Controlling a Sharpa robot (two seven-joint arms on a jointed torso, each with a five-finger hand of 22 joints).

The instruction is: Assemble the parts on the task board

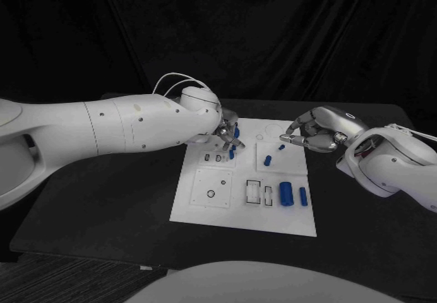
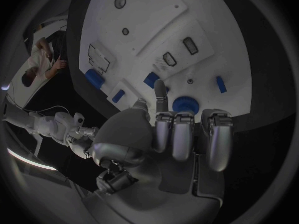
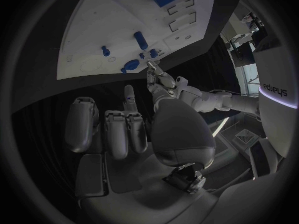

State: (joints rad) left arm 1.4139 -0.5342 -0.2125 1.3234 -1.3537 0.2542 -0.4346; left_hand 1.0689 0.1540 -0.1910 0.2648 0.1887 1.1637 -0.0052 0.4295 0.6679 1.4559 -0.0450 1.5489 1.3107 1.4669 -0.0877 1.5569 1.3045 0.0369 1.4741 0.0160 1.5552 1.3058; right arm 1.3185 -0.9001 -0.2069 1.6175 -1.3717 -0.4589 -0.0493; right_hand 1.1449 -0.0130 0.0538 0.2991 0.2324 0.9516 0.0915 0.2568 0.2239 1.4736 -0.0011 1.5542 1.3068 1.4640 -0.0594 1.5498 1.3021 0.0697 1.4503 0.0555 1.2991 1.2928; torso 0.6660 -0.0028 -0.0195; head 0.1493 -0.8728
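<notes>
The white task board lies in the middle of the black table. My left hand hovers over its far left part with nothing between its fingers. A round blue part sits just beyond the fingers. One fingertip reaches down close to a small blue piece; whether they touch is unclear. My right hand hangs at the board's far right edge, fingers curled in on nothing. More blue parts lie on the board: a peg, a small one, a thick cylinder and a slim one.
The board has rectangular slots and round holes in its near half. Bare black table lies to the left of and in front of the board. My right forearm sits to the right of the board.
</notes>
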